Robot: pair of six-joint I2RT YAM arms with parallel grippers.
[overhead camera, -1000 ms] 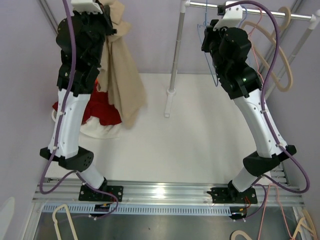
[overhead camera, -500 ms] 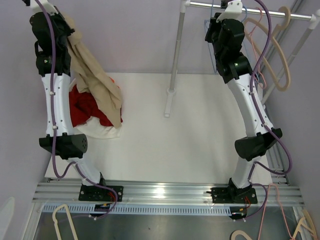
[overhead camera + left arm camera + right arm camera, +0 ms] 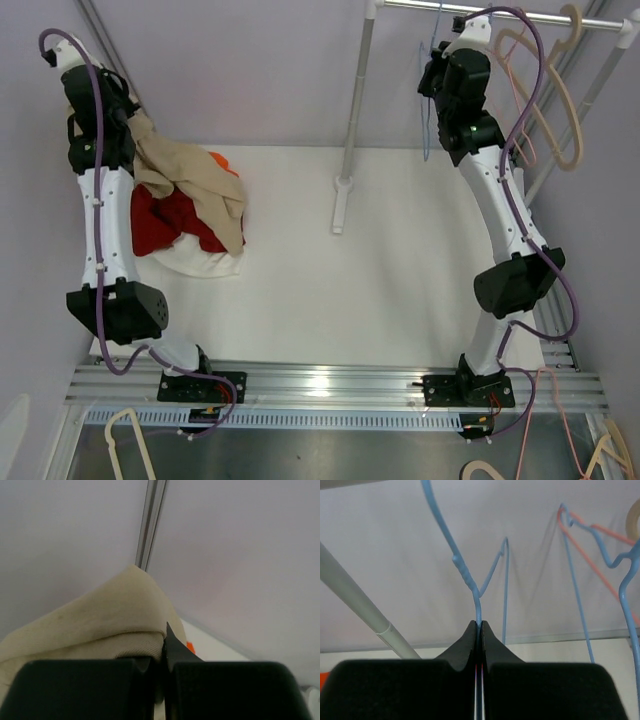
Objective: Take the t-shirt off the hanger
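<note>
The left pincer (image 3: pixel 163 636) is clenched on a fold of the beige t-shirt (image 3: pixel 190 180), which droops onto a heap of red and white clothes (image 3: pixel 160 230) at the far left of the table (image 3: pixel 400 280). The right pincer (image 3: pixel 478 626) is shut tight on the bare blue hanger (image 3: pixel 465 572) under the rail (image 3: pixel 520 12), far right. The shirt looks free of the hanger, so only letting it go seems left. The wall crowds the left arm; room lies toward the middle, with the post (image 3: pixel 352 110) well apart.

The beige t-shirt (image 3: pixel 190 185) droops crumpled, top end lifted, lower folds on a red garment (image 3: pixel 158 222). The blue wire hanger (image 3: pixel 463 570) hangs bare and upright.
</note>
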